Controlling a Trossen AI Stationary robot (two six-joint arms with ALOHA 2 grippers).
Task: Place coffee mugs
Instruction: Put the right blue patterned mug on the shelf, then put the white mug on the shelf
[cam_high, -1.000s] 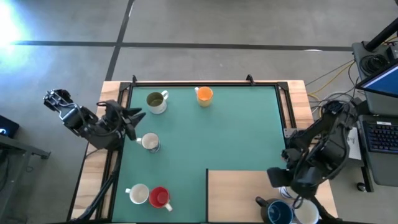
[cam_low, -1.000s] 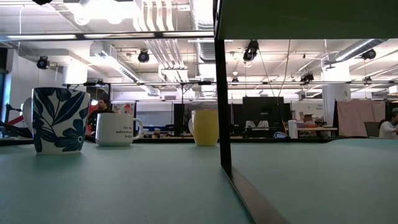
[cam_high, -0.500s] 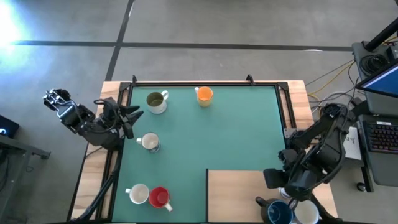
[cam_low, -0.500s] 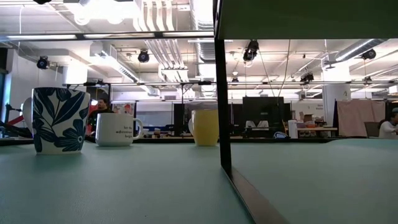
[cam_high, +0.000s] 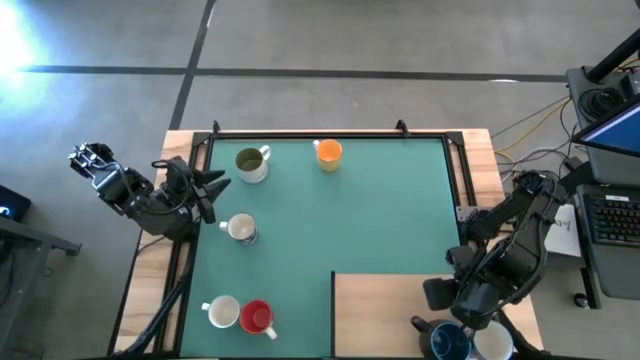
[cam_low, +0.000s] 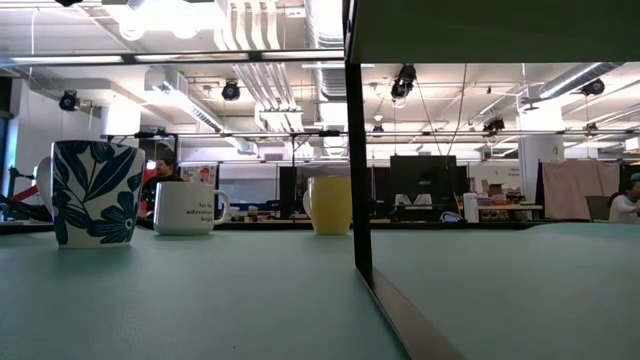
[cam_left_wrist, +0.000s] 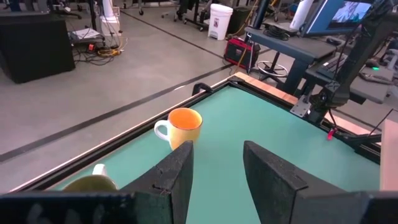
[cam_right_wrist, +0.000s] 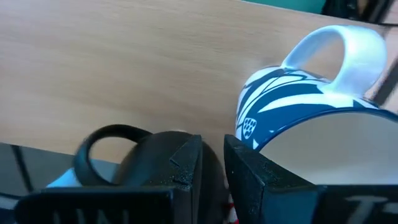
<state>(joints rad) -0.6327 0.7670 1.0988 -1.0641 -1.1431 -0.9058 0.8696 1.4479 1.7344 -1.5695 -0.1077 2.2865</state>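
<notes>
The right gripper (cam_high: 462, 312) is down low at the near right corner of the table, over the bare wooden panel (cam_high: 385, 300), and its fingers (cam_right_wrist: 249, 177) are pinched to a thin slit with nothing between them. Right under its wrist camera sits a dark mug (cam_right_wrist: 140, 155) with a looping black handle, and just beside that a white mug with a blue leaf pattern (cam_right_wrist: 311, 118), handle standing up. From overhead the dark blue mug (cam_high: 447, 342) and a white mug (cam_high: 493, 343) sit side by side at the table's near edge, just below the gripper.

Over on the green mat (cam_high: 380, 210), five more are already out. The orange mug (cam_high: 328, 153) stands at the far edge, the white mug with the olive-green inside (cam_high: 250, 163) to its left. A white mug (cam_high: 240, 229) with a blue leaf pattern sits toward the left side, and near the front left corner a white mug (cam_high: 222, 313) and the red mug (cam_high: 257, 318) are touching.

The left gripper (cam_high: 210, 188) hangs at the mat's left edge, beside the olive-lined mug, fingers (cam_left_wrist: 177, 177) parted and empty, pointed across at the orange mug.

The low view shows a blue-leaf mug (cam_low: 95, 192), a white one (cam_low: 187, 208) and a yellow-looking one (cam_low: 329, 204) in a row.
</notes>
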